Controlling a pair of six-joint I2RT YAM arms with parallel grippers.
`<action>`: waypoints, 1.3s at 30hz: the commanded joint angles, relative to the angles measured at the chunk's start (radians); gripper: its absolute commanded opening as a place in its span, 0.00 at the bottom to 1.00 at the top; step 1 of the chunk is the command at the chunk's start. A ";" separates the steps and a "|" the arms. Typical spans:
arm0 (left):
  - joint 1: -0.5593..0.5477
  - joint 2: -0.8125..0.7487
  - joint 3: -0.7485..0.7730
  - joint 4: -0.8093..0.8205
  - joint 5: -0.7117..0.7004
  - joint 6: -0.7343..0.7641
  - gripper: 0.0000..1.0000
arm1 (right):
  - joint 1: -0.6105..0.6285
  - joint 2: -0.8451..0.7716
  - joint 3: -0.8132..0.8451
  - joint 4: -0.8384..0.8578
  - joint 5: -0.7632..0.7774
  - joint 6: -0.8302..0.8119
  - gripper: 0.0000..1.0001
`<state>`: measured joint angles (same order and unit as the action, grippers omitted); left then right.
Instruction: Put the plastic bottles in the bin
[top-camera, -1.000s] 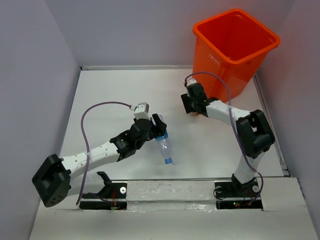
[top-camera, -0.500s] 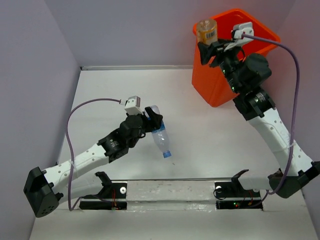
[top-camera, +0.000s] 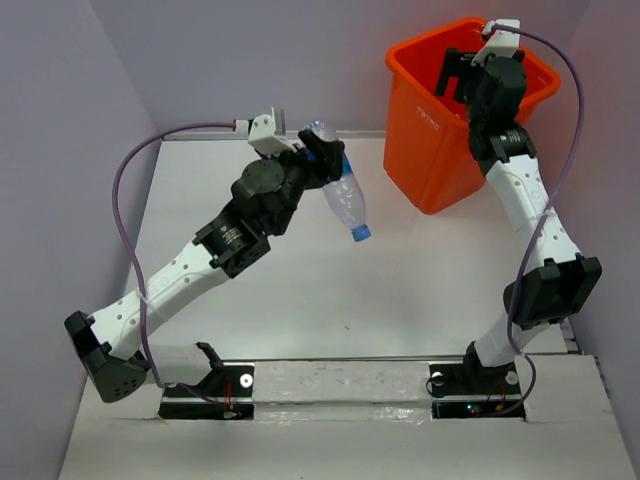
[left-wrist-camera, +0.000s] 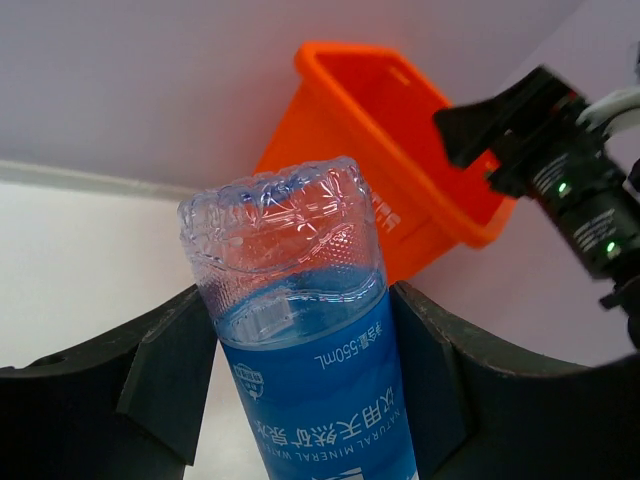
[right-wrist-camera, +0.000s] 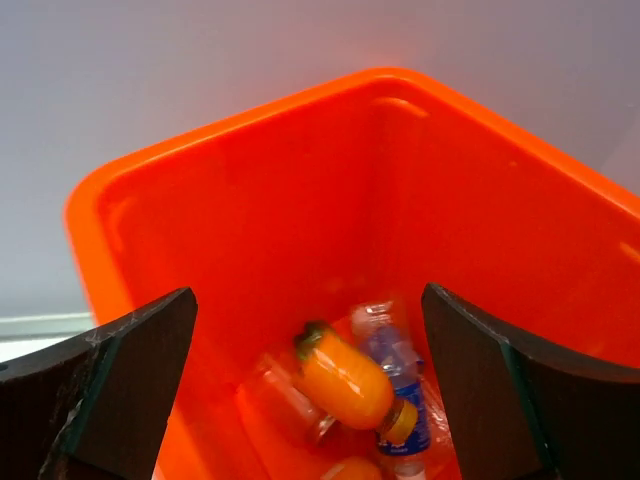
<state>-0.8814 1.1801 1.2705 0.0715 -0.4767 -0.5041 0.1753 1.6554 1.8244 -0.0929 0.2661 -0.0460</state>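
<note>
The chief risk is the bottle (top-camera: 346, 203) slipping. The left jaws are closed on it only toward its base end, so the clear upper body and blue cap hang free below, tilted. A quick swing could twist it loose onto the bench (top-camera: 400, 290). It is in the air beside the bin (top-camera: 428, 140), not yet over the rim, so a low path could knock the cap against the near wall.

The right arm (top-camera: 510, 170) is the other hazard. Its jaws hang open and empty over the bin's mouth, where the left arm (top-camera: 215, 245) seems to be heading, so the two could collide.

The bottle sits between the left jaws, touching both, its ridged base poking out past their tips. An orange bottle (right-wrist-camera: 345, 385) and a blue-labelled bottle (right-wrist-camera: 398, 385) lie in the bin, perhaps with others; that view is blurred.
</note>
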 joint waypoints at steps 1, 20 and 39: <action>0.004 0.153 0.312 0.083 -0.025 0.140 0.56 | 0.012 -0.146 0.067 -0.036 -0.128 0.043 1.00; 0.009 0.448 0.623 0.195 0.150 0.194 0.56 | 0.012 -0.511 -0.559 0.205 -1.062 0.500 0.97; 0.009 0.385 0.549 0.116 0.296 0.154 0.98 | 0.012 -0.459 -0.573 0.352 -1.065 0.640 0.34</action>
<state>-0.8688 1.6527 1.8240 0.2325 -0.1829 -0.3866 0.1848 1.2179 1.2282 0.1795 -0.8444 0.5694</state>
